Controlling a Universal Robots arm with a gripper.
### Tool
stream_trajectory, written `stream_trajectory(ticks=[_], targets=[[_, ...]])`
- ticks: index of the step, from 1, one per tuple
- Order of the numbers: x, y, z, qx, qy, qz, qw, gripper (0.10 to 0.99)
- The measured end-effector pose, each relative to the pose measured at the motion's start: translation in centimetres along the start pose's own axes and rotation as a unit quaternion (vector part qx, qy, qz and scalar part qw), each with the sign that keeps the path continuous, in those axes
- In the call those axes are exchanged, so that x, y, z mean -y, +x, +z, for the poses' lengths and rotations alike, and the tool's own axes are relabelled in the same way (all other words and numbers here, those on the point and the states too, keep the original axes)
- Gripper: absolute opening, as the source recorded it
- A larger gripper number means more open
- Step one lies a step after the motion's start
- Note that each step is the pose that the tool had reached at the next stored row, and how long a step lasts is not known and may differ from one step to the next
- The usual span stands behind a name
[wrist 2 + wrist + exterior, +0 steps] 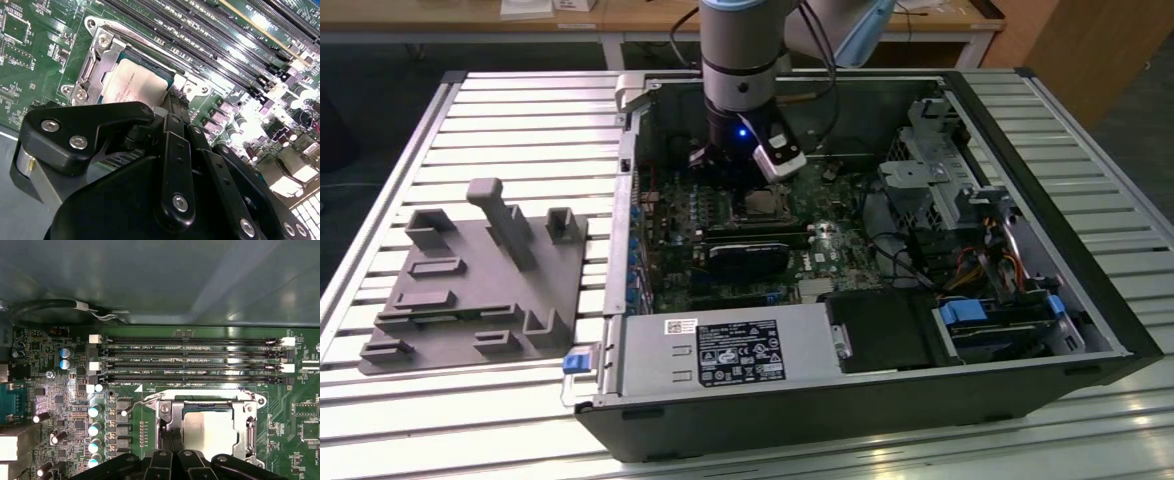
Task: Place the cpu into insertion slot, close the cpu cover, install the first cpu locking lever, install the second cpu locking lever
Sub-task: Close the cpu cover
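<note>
On the table [520, 110], a grey fixture [467, 290] lies well apart from the insertion slot [761, 205], off to the exterior view's left and outside the open computer case [854, 410]. The arm reaches down into the case, just above the slot.

In the first wrist view the cpu [207, 427] is already seated in the slot. The cpu cover [248, 427] appears to lie flat around it, the chip's face showing through the cut-out. The hand [171, 437] sits at the slot's edge with its tips drawn together, hardly any gap and nothing seen between them. A thin wire locking lever [131, 407] juts out just beside the slot, and the long memory slots [190, 360] run near its far side.

Placement looks done, and the work seems to stand between cover and first lever. That step calls for pressing the thin lever down under its catch without scraping the board.
</note>
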State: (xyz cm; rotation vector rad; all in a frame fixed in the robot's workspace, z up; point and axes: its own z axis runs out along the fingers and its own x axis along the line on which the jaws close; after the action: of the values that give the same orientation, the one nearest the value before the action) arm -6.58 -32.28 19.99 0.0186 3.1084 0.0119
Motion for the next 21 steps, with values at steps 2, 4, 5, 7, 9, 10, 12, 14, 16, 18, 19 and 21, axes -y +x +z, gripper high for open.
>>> stream_trajectory(ticks=[2, 4, 5, 7, 9, 10, 12, 14, 16, 18, 19, 21], targets=[[0.01, 0.00, -0.31, -0.0002, 0.0003, 0.000, 1.0000, 0.106], [0.00, -0.02, -0.65, -0.0001, 0.0002, 0.000, 1.0000, 0.106], [0.00, -0.02, -0.84, -0.0002, 0.0003, 0.000, 1.0000, 0.106], [0.00, -0.03, -1.12, -0.0002, 0.0003, 0.000, 1.0000, 0.106], [0.00, -0.09, -1.15, -0.0001, 0.0001, 0.000, 1.0000, 0.106], [-0.01, -0.24, -1.15, -0.0002, 0.0002, 0.000, 1.0000, 0.106], [-0.01, -0.80, -1.13, -0.0004, 0.0003, 0.000, 1.0000, 0.106], [-0.02, -1.49, -1.11, -0.0010, 0.0003, 0.000, 1.0000, 0.106], [-0.03, -2.20, -1.09, -0.0016, 0.0003, 0.000, 1.0000, 0.106], [-0.03, -2.87, -1.06, -0.0022, 0.0003, 0.000, 1.0000, 0.106], [-0.03, -3.01, -1.06, -0.0025, 0.0003, 0.000, 1.0000, 0.106], [-0.03, -3.03, -1.10, -0.0026, 0.0004, 0.000, 1.0000, 0.106]])
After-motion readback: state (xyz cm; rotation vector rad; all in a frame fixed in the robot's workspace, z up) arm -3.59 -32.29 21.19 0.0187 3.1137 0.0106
